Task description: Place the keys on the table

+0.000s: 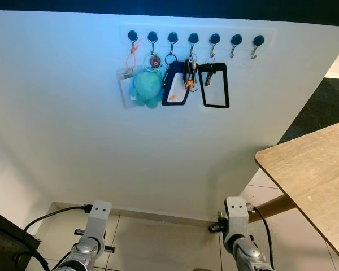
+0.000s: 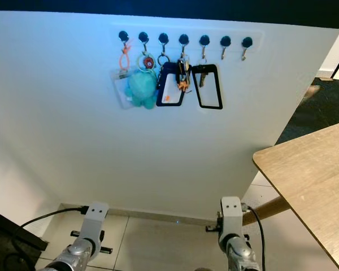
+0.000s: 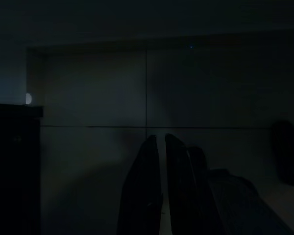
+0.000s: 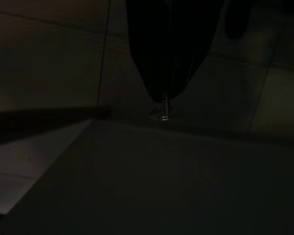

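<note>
White wall holds the keys (image 1: pixel 190 73) high among crowded hooks, so either closed gripper (left (image 3: pixel 159 186) idle, right (image 4: pixel 164 73) holding a small metal thing) risks snagging neighbouring tags before the table (image 1: pixel 322 180).

Wall (image 1: pixel 73 124): smooth matt white. Desk (image 1: pixel 316 175): matt wood, visible grain. Keys (image 1: pixel 190 72): metal. Teal toy (image 1: pixel 146 87): plush cloth. Badge sleeve (image 1: pixel 126 86): clear glossy plastic.

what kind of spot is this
Probably a home entryway or hall: a row of wall hooks holding keys, tags and a teal plush keychain, a tiled floor, and a wooden table.
</note>
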Motion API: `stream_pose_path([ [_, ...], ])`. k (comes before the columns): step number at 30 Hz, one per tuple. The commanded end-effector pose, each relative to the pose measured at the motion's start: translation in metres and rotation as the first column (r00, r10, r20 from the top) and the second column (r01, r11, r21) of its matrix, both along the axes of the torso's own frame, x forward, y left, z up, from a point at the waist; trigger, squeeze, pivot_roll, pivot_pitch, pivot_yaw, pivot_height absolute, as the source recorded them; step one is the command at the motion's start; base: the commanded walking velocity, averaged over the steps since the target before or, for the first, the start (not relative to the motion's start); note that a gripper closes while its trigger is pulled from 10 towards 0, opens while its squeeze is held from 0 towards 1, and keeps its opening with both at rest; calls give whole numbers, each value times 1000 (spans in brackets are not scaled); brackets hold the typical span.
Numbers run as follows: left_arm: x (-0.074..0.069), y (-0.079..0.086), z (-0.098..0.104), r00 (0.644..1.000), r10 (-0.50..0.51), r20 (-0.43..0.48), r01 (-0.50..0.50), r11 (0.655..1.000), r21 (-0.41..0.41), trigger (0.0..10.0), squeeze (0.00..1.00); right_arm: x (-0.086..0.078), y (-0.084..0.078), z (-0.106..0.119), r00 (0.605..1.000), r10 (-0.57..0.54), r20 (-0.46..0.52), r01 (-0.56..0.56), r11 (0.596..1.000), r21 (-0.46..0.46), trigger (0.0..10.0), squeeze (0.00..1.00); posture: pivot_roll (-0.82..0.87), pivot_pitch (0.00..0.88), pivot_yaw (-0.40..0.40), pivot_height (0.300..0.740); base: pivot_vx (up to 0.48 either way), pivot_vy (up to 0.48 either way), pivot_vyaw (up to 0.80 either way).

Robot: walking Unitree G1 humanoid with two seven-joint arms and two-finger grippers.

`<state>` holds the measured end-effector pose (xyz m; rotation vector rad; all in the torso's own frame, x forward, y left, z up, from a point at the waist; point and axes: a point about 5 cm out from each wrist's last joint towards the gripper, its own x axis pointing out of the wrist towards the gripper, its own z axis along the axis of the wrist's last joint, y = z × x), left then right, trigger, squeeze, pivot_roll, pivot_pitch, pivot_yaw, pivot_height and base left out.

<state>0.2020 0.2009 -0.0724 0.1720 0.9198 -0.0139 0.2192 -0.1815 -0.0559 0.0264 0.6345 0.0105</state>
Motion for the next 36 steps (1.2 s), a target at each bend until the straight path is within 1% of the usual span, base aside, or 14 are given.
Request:
stream_pose_path([
  [1, -4, 1, -2, 1000, 14, -7, -14, 1000, -12, 10000, 0, -2, -2, -1, 1000, -19, -5, 19, 1000, 16, 10000, 0, 54, 27, -7, 740, 0, 0, 0],
  [9, 2, 3, 2, 999, 38, 28, -37, 999, -36, 10000, 0, -9, -5, -5, 999, -25, -24, 26, 999, 32, 10000, 0, 50, 39, -18, 740, 0, 0, 0],
  [10, 6, 0, 5, 998, 40, 54, -37, 998, -53, 10000, 0, -12, -4, -7, 999, -12, -39, 13, 999, 33, 10000, 0, 46, 40, -30, 740, 0, 0, 0],
  [12, 6, 0, 5, 998, 40, 54, -37, 998, -53, 10000, 0, -12, -4, -7, 999, -12, -39, 13, 999, 33, 10000, 0, 46, 40, -30, 740, 0, 0, 0],
  [15, 11, -7, 7, 995, 48, 87, -41, 996, -78, 10000, 0, -15, -5, -9, 998, 14, -53, -12, 1000, 28, 10000, 0, 44, 42, -56, 740, 0, 0, 0],
  [18, 12, -12, 7, 994, 50, 96, -41, 995, -89, 10000, 0, -15, -8, -8, 998, 20, -56, -19, 1000, 23, 10000, 0, 47, 43, -72, 740, 0, 0, 0],
  [21, 14, -20, 7, 994, 18, 110, -8, 996, -91, 10000, 0, -13, -11, -7, 999, 17, -46, -17, 1000, 9, 10000, 0, 49, 49, -79, 740, 0, 0, 0],
  [25, 15, -21, 9, 992, 25, 126, -12, 995, -99, 10000, 0, -13, -17, -6, 999, -33, -33, 33, 999, -8, 10000, 0, 59, 55, -74, 740, 0, 0, 0],
  [26, 15, -20, 9, 991, 24, 128, -12, 996, -93, 10000, 0, -15, -22, -5, 996, -80, -24, 80, 996, -27, 10000, 0, 59, 55, -73, 740, 0, 0, 0],
  [28, 15, -19, 9, 992, 24, 128, -12, 996, -91, 10000, 0, -15, -23, -5, 996, -91, -22, 90, 995, -31, 10000, 0, 59, 55, -73, 740, 0, 0, 0],
  [30, 14, -19, 9, 992, 26, 127, -14, 996, -90, 10000, 0, -16, -25, -6, 993, -112, -20, 112, 993, -26, 10000, 0, 61, 57, -66, 740, 0, 0, 0],
  [31, 12, -18, 7, 992, 27, 124, -16, 996, -88, 10000, 0, -19, -27, -7, 988, -152, -23, 152, 988, -4, 10000, 0, 57, 61, -62, 740, 0, 0, 0],
  [32, 11, -18, 7, 992, 25, 120, -15, 996, -85, 10000, 0, -20, -27, -7, 986, -165, -26, 166, 986, 5, 10000, 0, 56, 63, -62, 740, 0, 0, 0],
  [36, 9, -17, 6, 993, 24, 119, -14, 996, -84, 10000, 0, -23, -27, -9, 983, -178, -37, 179, 984, 20, 10000, 0, 53, 67, -61, 740, 0, 0, 0],
])
